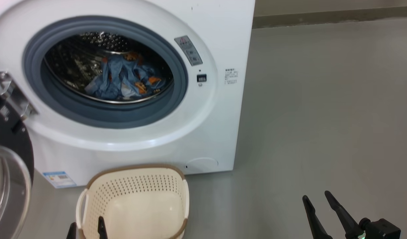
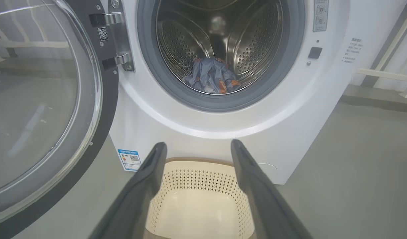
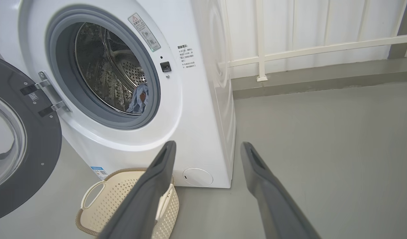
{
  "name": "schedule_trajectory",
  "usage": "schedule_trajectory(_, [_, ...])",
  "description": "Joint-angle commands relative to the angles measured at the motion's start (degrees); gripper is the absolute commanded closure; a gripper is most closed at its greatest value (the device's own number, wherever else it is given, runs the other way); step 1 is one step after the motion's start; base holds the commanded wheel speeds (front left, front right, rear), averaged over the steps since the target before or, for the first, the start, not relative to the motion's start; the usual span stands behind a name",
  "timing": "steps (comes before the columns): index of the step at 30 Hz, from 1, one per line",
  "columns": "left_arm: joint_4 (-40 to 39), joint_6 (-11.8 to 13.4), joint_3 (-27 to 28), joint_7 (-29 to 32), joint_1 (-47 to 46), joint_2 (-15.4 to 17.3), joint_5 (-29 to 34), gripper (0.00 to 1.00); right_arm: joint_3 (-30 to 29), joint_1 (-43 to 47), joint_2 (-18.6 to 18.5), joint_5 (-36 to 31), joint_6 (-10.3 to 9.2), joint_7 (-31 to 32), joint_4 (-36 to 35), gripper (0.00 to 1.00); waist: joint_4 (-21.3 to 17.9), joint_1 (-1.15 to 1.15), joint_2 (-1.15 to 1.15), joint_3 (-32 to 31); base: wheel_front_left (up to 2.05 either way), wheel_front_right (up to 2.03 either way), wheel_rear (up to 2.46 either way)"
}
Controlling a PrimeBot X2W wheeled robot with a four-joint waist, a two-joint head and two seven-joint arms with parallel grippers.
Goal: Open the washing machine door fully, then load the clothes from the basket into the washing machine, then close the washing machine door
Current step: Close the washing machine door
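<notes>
**Lying in the drum: the clothes, with the door swung wide**

The washer [image 1: 223,33] stands on a grey floor [image 1: 323,116] with its door [image 1: 14,139] open to the robot's left. The door hangs from a metal hinge [image 1: 14,94], and its black ring and clear glass face outward. Inside the grey gasket [image 1: 103,114], the steel drum [image 2: 256,36] holds the clothes [image 1: 123,79]. They form a crumpled light-blue bundle with orange figures and a pale patch low in the heap. The bundle lies on the drum's bottom, toward the back and clear of the gasket.

The basket [image 1: 133,186] sits on the floor just in front of the washer, below the opening. It lies between the blue label [image 1: 58,179] and the round cap [image 1: 201,164]. Its smooth cream bottom and perforated walls are in full view.

The left gripper [image 2: 198,144] hovers over the near end of the basket. Its fingers are spread and hold nothing, and in the wrist view they frame the basket's far wall. In the head view one fingertip shows against the basket's inside and the other against its left rim; whether either touches cannot be told.

The right gripper [image 1: 316,196] is over bare floor to the right of the basket, well apart from the washer. Its fingers are also spread with nothing between them.
</notes>
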Motion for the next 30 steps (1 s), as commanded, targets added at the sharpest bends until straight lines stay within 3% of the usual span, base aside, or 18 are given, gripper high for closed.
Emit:
schedule_trajectory(1, [-1.2, 0.5, 1.8, -0.4, -1.7, 0.5, 0.6, 0.0, 1.3, -1.4, -0.6, -0.3, 0.16, -0.3, -1.4, 0.0, 0.0, 0.0, 0.0, 0.1, -1.63, 1.63, 0.0])
schedule_trajectory(9, [-0.9, 0.8, 1.6, -0.4, -1.7, 0.5, 0.9, 0.0, 1.3, -1.3, -0.4, -0.3, 0.16, -0.3, -1.4, 0.0, 0.2, 0.0, 0.0, 0.0, -1.02, 1.02, 0.0])
schedule_trajectory(20, [-1.3, 0.8, 1.5, -0.4, -1.8, 0.5, 0.6, 0.0, 1.1, -1.3, -0.4, -0.5, 0.16, -0.3, -1.6, 0.0, 0.5, 0.0, 0.0, 0.3, -0.1, 0.1, 0.0])
schedule_trajectory(30, [-1.9, 1.3, 1.8, -0.4, -2.5, 0.5, 1.2, 0.0, 1.4, -2.8, -0.9, -0.8, 0.16, -0.3, -2.0, 0.0, 5.2, 0.0, 0.0, 1.2, 0.0, 0.0, 0.0])
